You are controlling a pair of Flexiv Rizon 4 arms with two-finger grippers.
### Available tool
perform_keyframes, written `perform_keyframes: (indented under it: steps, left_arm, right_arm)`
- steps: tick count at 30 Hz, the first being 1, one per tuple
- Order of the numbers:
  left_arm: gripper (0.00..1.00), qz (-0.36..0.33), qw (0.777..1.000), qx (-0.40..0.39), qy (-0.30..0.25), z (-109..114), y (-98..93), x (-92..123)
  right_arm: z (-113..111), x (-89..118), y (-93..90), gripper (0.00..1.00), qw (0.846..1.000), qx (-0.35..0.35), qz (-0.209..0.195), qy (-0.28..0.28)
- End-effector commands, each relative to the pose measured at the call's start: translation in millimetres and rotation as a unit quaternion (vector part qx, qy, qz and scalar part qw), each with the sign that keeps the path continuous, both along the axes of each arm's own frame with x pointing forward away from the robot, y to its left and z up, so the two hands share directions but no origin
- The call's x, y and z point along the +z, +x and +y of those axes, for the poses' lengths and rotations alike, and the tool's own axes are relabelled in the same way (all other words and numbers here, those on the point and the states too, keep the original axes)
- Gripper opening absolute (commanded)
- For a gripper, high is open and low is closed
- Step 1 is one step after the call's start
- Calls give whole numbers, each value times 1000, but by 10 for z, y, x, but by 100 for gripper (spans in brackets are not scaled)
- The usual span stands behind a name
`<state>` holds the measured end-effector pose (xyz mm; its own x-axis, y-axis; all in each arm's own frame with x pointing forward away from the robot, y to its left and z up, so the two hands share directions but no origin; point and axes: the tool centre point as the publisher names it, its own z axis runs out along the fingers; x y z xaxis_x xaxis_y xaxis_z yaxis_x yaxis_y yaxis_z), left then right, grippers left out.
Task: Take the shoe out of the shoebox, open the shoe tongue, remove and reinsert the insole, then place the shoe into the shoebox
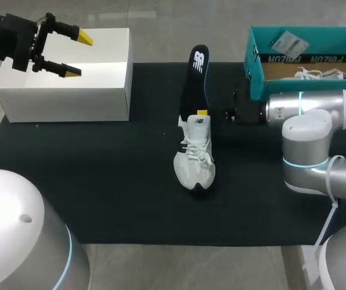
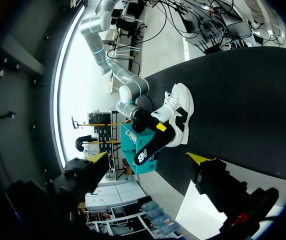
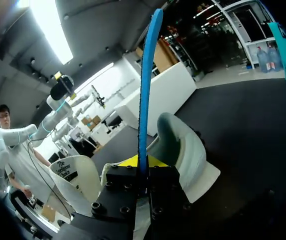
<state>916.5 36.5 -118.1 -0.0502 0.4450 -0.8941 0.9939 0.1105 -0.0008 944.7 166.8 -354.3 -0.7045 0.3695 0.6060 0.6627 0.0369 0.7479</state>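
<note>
The dark tabletop (image 1: 100, 193) carries a white box (image 1: 94, 90) at its far left corner and the teal shoebox (image 1: 300, 66) at its far right. The white shoe (image 1: 195, 158) stands mid-tabletop. The right pincer (image 1: 201, 113) clenches the insole (image 1: 195, 81), upright at the shoe's heel. The left pincer (image 1: 73, 54) hangs released over the white box.

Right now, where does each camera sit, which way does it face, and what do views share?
Head view: above and behind, looking down on the black mat; both arms show, left gripper open near the white box, right gripper shut on the insole.
Left wrist view: on my left wrist, facing the shoe and right arm; own yellow tips show.
Right wrist view: on my right wrist, facing past the insole and shoe toward the white box; own fingers show.
Shared: shoe and insole, in all three.
</note>
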Motion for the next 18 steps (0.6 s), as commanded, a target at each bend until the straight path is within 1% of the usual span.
perform_keyframes:
  steps: [1,5,6,7,8,9,11,12,14,18]
  left_arm:
    - [100,0,1000,0,2,-2,-1,6]
    - [100,0,1000,0,2,-2,-1,6]
    - [100,0,1000,0,2,-2,-1,6]
    - [100,0,1000,0,2,-2,-1,6]
    - [100,0,1000,0,2,-2,-1,6]
    - [100,0,1000,0,2,-2,-1,6]
    - [100,0,1000,0,2,-2,-1,6]
    - [100,0,1000,0,2,-2,-1,6]
    - [100,0,1000,0,2,-2,-1,6]
    - [100,0,1000,0,2,-2,-1,6]
  right_arm:
    - [67,-68,-112,0,1000,-8,6,-1]
    - [66,-65,-145,0,1000,-16,11,1]
    - [56,-41,-128,14,1000,-18,8,1]
    - [45,-14,-104,37,1000,-19,4,-1]
    - [30,16,-70,48,1000,-19,-2,-4]
    - [19,51,-31,63,1000,-18,-7,-7]
    - [-2,118,48,60,1000,-15,-16,-12]
    - [-15,148,88,55,1000,-13,-22,-16]
    - [-28,210,164,49,999,-9,-29,-20]
    - [-49,323,322,42,999,-2,-45,-26]
